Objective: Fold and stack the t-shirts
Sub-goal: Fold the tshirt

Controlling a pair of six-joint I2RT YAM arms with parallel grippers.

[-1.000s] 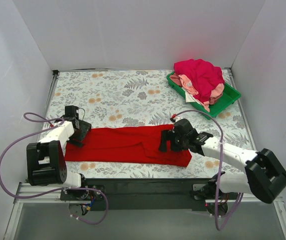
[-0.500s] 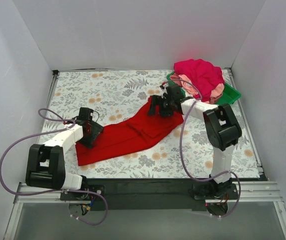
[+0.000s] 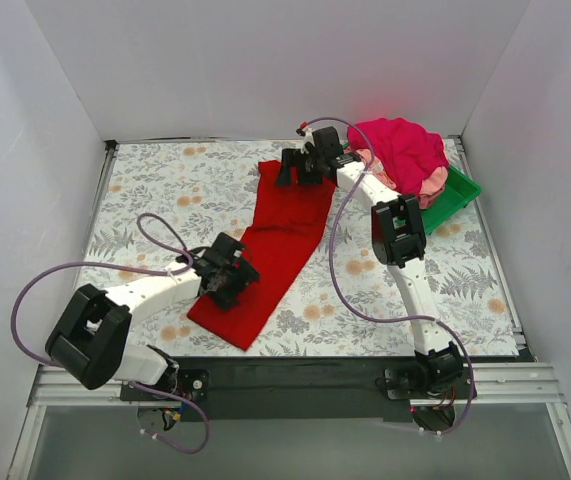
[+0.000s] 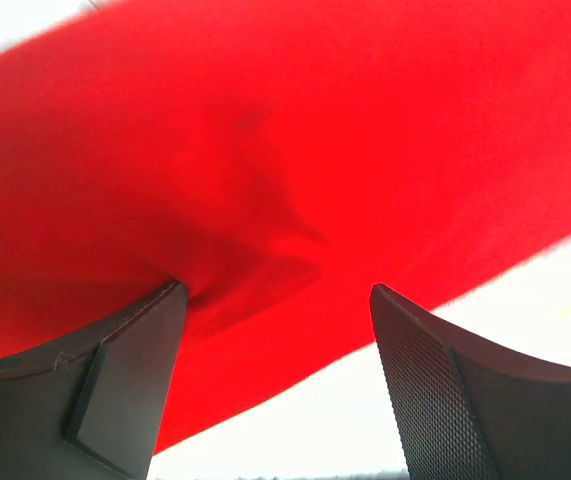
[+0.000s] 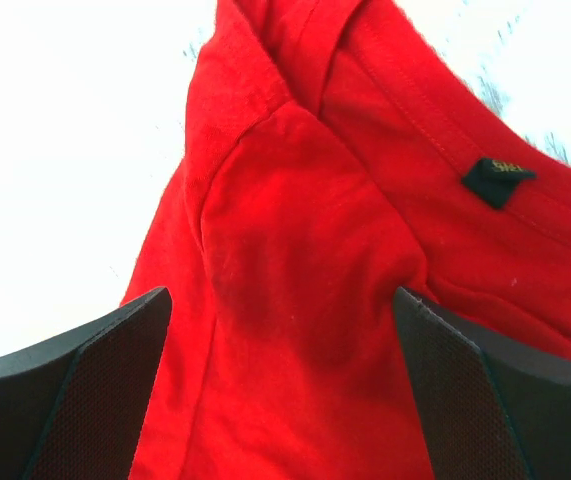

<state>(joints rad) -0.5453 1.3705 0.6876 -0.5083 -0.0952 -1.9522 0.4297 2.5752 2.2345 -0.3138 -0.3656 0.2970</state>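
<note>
The large red t-shirt (image 3: 283, 222) lies folded into a long strip, running diagonally from the near left to the far middle of the floral table. My left gripper (image 3: 229, 282) sits on its near end, open; in the left wrist view (image 4: 275, 290) the red cloth (image 4: 315, 150) puckers at the left finger. My right gripper (image 3: 300, 166) is at the strip's far end, open, its fingers spread over the collar area (image 5: 295, 250) beside a black label (image 5: 498, 180). The magenta shirt (image 3: 402, 145) and light pink shirt (image 3: 431, 184) are piled with white cloth (image 3: 389, 196) in the tray.
The green plastic tray (image 3: 463, 194) stands at the far right corner, just right of my right gripper. White walls enclose the table on three sides. Purple cables loop from both arms over the table.
Both grippers swung with the red shirt: its right end went from near right to the far middle, its left end slid rightward along the near side. The strip now lies diagonal.
</note>
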